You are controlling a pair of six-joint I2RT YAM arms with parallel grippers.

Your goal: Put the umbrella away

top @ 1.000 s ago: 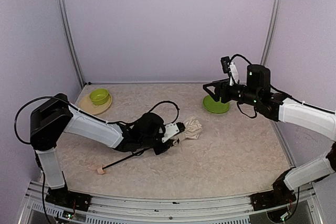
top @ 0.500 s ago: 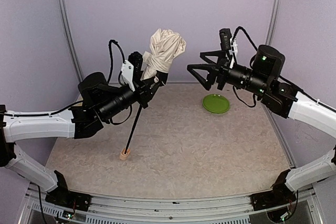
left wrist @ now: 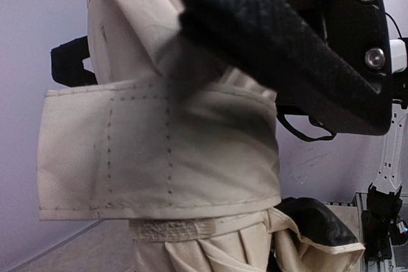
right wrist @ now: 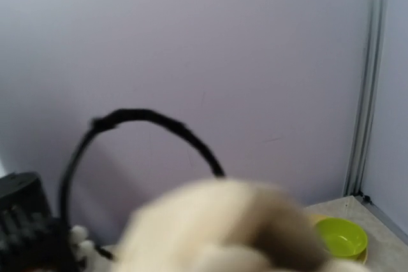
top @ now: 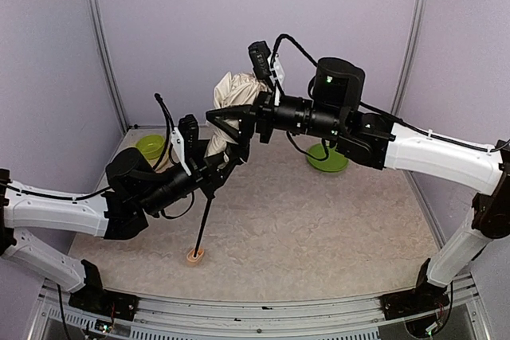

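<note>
The right arm is swinging in from the far side, bringing the right gripper [top: 224,127], fingers spread wide, up to the canopy. The left gripper [top: 223,163] is still clamping the umbrella [top: 231,93] upright above the table [top: 319,228], so two-handed tidying is likely starting. The cream fabric is bunching loosely, its strap [left wrist: 159,151] is sticking out, and the knob [top: 194,255] is resting on the tabletop.

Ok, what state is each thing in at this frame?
umbrella: folded, held tilted, knob handle down on the table, strap sticking out unfastened.
left end effector: shut on the umbrella below the canopy.
right end effector: open, jaws either side of the canopy.
green bowl: upright, empty.
green plate: flat on the table, partly hidden by the right arm.
</note>
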